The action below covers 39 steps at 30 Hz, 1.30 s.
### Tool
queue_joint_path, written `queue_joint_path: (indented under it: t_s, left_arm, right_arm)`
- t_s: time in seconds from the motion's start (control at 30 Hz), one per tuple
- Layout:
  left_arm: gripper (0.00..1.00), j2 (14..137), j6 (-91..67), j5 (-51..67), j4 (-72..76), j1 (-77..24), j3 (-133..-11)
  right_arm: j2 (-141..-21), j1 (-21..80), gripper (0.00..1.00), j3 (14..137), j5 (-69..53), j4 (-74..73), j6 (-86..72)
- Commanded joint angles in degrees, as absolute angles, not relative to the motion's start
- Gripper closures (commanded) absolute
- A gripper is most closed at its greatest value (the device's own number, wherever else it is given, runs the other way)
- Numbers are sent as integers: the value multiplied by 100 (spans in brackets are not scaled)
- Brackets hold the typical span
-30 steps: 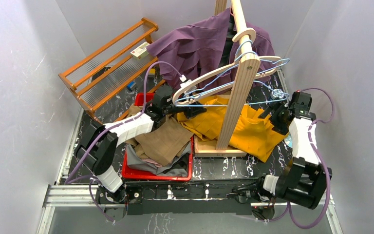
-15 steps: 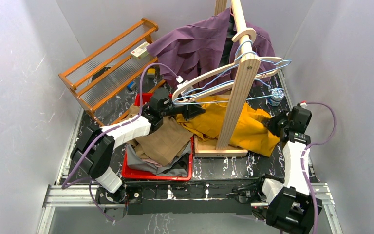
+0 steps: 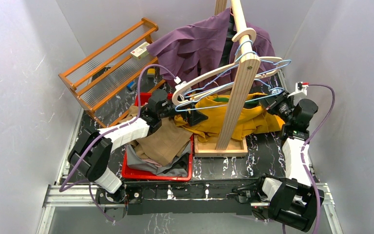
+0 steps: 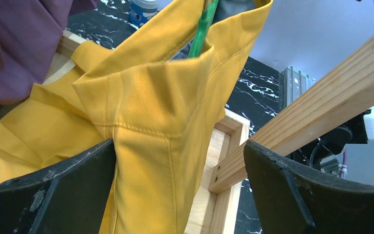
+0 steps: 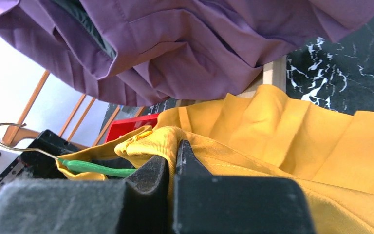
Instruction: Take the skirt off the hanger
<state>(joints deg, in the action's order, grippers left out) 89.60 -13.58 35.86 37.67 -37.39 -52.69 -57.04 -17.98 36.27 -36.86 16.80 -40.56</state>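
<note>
Right gripper (image 5: 175, 163) pinching yellow skirt (image 3: 255, 119) waistband, left gripper (image 4: 180, 161) spread around another fold, skirt slung between them behind wooden post (image 3: 233, 107), we see green hanger (image 5: 92, 168) mostly buried in fabric, red bin (image 3: 131, 172) holding brown, grey clothes (image 3: 165, 141).

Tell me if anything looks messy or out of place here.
Yes. The skirt is bunched up by the post rather than hanging flat, its green hanger half buried in the folds. Clothes are heaped above the rim of the red bin.
</note>
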Motion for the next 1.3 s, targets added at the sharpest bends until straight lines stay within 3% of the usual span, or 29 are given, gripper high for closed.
queue_joint_path:
  t_s: [0.0,0.23,0.4,0.53,0.73,0.8,0.87,0.97,1.17,1.23,1.27]
  left_arm:
    - [2,8893,-1584,3621,4346,-3900,-5558]
    - [2,9208,-2557,3092,5299,-3920,-5723]
    - [14,9834,-2749,3526,5327,-3941,-6174]
    - [15,10001,-2888,3556,5689,-3946,-6196]
    - [39,10027,-3329,3399,6161,-3955,-6344]
    - [35,10001,-3271,3417,6161,-3955,-6413]
    - [24,10032,-3289,3394,6162,-3955,-6491]
    - [23,10192,-3441,3341,6180,-3955,-6623]
    - [52,10457,-3592,3203,6229,-3955,-6866]
    - [71,10490,-3616,3184,6225,-3928,-6979]
    - [87,10489,-3652,3175,6229,-3898,-7015]
  right_arm:
    - [-5628,-1687,100,3605,-4392,2380,-4202]
    - [-5441,-1511,100,3700,-4276,1734,-3884]
    - [-5536,-1429,100,3807,-4360,1714,-3955]
    - [-5520,-1376,100,3971,-4316,1374,-3739]
    - [-5521,-1315,100,3953,-4236,1136,-3558]
    - [-5541,-1301,100,3962,-4215,1095,-3532]
    - [-5572,-1294,100,3992,-4197,1072,-3516]
    - [-5611,-1275,100,4001,-4192,1073,-3523]
    - [-5563,-1248,100,4078,-4082,774,-3517]
    - [-5532,-1243,100,4164,-3918,420,-3517]
    - [-5512,-1240,100,4236,-3802,162,-3517]
